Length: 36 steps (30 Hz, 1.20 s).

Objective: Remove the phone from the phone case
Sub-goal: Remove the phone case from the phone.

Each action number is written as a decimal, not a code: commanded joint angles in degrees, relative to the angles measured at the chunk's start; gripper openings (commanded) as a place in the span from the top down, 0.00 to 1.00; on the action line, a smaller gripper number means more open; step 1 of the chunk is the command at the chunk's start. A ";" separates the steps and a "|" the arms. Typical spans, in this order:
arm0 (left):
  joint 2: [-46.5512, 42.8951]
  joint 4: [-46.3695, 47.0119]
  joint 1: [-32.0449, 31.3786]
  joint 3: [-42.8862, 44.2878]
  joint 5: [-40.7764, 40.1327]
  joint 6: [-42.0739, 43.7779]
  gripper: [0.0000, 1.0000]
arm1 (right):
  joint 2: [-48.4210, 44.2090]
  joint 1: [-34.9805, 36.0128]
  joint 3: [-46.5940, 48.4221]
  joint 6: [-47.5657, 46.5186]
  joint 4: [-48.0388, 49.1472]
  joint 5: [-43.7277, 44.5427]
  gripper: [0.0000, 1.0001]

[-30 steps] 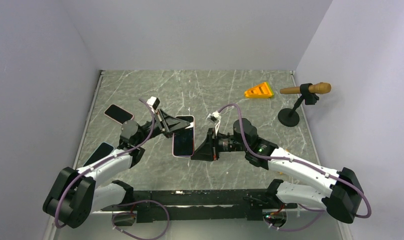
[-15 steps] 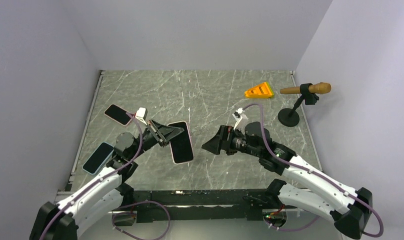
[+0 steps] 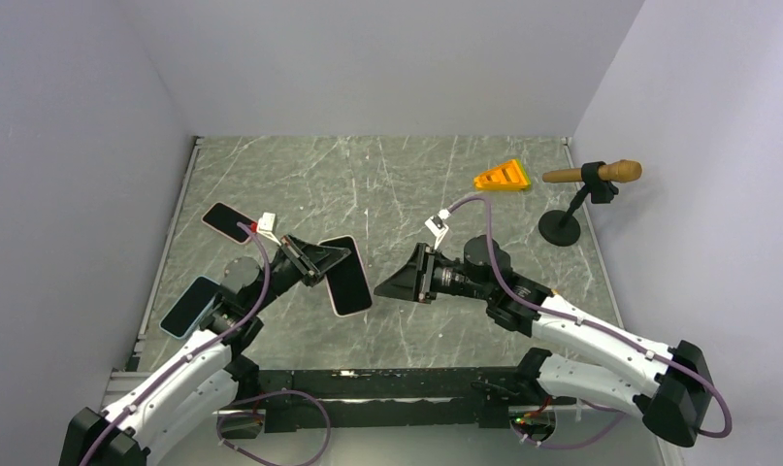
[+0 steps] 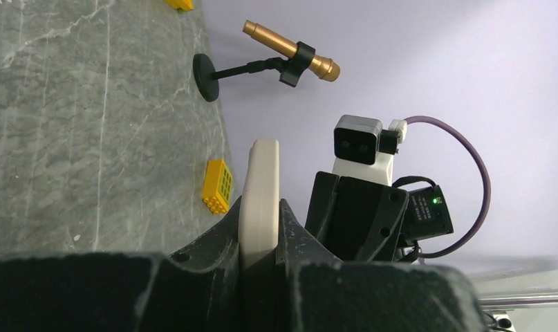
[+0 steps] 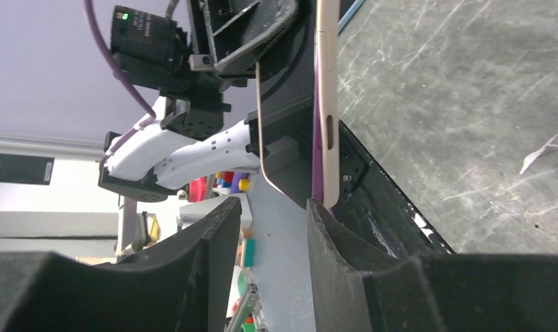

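Top external view: left claw (image 3: pixel 317 260) grips phone (image 3: pixel 348 277), still in phone case (image 5: pixel 328 83), above worktop (image 3: pixel 387 184); right claw (image 3: pixel 395 282), having let go, returns with jaws parted, empty; extraction pending.

Table (image 3: pixel 387 175): we note a grey-green stone pattern with thin white veins. Phone (image 3: pixel 346 277): black screen. Phone case (image 4: pixel 258 194): pink rim from above, and we read its edge as cream in the left wrist view. Second handset (image 3: pixel 230 221): black, pink border. Third handset (image 3: pixel 188 306): black, blue border. Wedge (image 3: pixel 502 176): orange-yellow. Microphone (image 3: pixel 601 173): golden brown, on a black stand (image 3: pixel 560 228). Brick (image 4: pixel 217 187): yellow. Left gripper (image 3: pixel 324 260) and right gripper (image 3: pixel 402 282): black. Arm shells white, cables purple. Walls pale lilac-grey.
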 commanded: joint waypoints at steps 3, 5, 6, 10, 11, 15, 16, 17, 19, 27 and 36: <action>1.59 13.66 0.49 -2.43 1.16 -6.68 1.00 | 1.95 0.67 -2.01 2.88 8.67 -2.40 0.58; 2.36 15.13 0.50 -2.78 1.67 -7.27 1.00 | 2.54 1.09 -2.46 3.14 10.26 -2.68 0.60; 2.72 15.57 0.44 -2.84 1.81 -7.51 1.00 | 2.84 1.21 -2.28 3.05 10.28 -2.61 0.61; 3.18 17.66 0.50 -3.24 2.02 -8.41 1.00 | 3.75 1.32 -1.48 2.06 8.11 -1.66 0.67; 3.11 17.61 0.43 -3.17 2.09 -8.44 1.00 | 3.87 1.35 -1.56 2.15 8.27 -1.73 0.67; 2.26 16.16 0.60 -2.81 1.98 -8.10 1.00 | 3.85 1.35 -1.95 2.08 7.48 -0.76 0.67; 1.96 15.74 0.65 -2.71 1.83 -7.97 1.00 | 3.91 1.33 -1.67 1.69 6.57 -0.46 0.66; 1.68 15.25 0.66 -2.43 1.76 -7.73 1.00 | 3.86 1.35 -1.60 1.40 5.93 -0.36 0.66; 1.57 14.49 0.74 -1.89 1.82 -7.40 1.00 | 3.62 1.29 -1.50 1.30 6.01 -0.46 0.66; 3.08 16.36 0.69 -1.38 2.37 -7.85 1.00 | 5.62 1.80 -0.87 1.81 8.70 -2.52 0.67; 1.52 12.00 0.94 -0.37 1.54 -5.43 1.00 | 1.97 2.87 0.35 0.03 2.58 0.52 0.67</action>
